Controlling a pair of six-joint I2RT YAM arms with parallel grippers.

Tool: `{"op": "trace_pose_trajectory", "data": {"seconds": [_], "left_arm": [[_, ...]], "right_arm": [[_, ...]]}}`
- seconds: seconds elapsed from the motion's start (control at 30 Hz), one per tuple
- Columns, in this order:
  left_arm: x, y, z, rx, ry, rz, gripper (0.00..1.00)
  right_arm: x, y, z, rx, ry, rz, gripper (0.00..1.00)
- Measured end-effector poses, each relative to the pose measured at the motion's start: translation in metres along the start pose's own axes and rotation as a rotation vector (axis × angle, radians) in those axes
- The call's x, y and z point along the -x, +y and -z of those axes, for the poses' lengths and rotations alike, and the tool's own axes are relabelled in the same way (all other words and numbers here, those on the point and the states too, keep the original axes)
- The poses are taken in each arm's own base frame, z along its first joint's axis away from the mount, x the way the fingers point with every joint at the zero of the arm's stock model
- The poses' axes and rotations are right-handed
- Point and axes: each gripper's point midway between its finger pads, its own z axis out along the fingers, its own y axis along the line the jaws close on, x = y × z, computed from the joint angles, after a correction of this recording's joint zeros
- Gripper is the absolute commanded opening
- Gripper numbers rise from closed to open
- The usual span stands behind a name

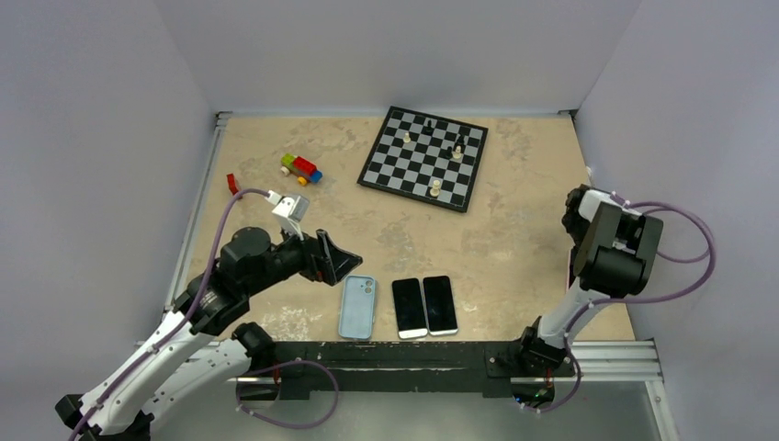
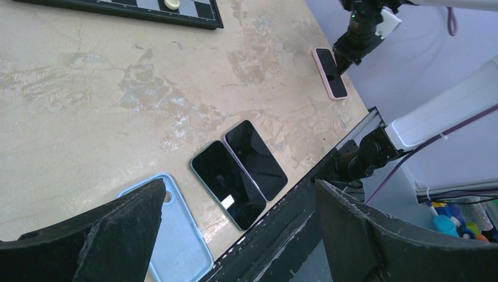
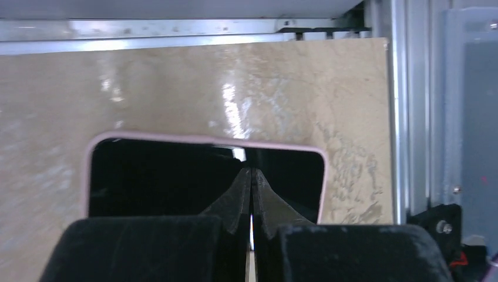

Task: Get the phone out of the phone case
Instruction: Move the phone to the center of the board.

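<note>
- The right end effector (image 3: 251, 189) is pictured with its two dark fingers pressed together and nothing held between them. Its tips are poised over a black-screened phone (image 3: 164, 173) lying face up in a thin pink case (image 3: 205, 138). Whether the tips are touching the glass cannot be told.
- The cased phone is placed on the mottled beige table (image 1: 514, 211) close to its right edge, well apart from everything else. In the top view it is hidden beneath the right arm.
- The left end effector (image 1: 342, 265) is held wide open and empty near the front of the table, just beside a light-blue phone case (image 1: 357, 306). A pair of dark-screened phones (image 1: 409, 307) is laid side by side next to that case.
- The step in hand is judged to be the first prising of the phone from the pink case, with nothing yet lifted out.
- The joined tips are best worked in at a corner of the pink lip, where such a case is likely to yield soonest, rather than pushed down on the middle of the screen.
- Any sideways force is best directed toward the middle of the table, since the phone could be slid off the nearby edge.
- A second hold on the case would probably be needed, so the left arm would have to be brought across.
</note>
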Motion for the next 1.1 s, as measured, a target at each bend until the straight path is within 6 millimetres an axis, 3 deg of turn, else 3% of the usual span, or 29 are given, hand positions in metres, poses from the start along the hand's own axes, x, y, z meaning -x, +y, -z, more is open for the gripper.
{"op": "trace_pose_trajectory", "data": {"seconds": [0.13, 0.47, 0.63, 0.87, 1.1], "left_arm": [[0.004, -0.008, -0.003, -0.033, 0.008, -0.021, 1.0], [0.009, -0.021, -0.001, -0.09, 0.011, -0.052, 1.0], [0.011, -0.022, 0.003, -0.097, 0.001, -0.07, 1.0], [0.017, -0.026, 0.009, -0.108, -0.019, -0.082, 1.0], [0.021, -0.029, 0.014, -0.113, -0.027, -0.085, 1.0]], "right_arm": [[-0.008, -0.018, -0.023, -0.148, -0.022, 0.093, 0.0], [0.018, -0.029, -0.03, -0.159, -0.041, 0.073, 0.0], [0.02, -0.023, -0.037, -0.158, -0.027, 0.102, 0.0], [0.009, -0.002, -0.046, -0.082, 0.031, 0.198, 0.0], [0.005, 0.005, -0.043, 0.015, 0.06, 0.262, 0.0]]}}
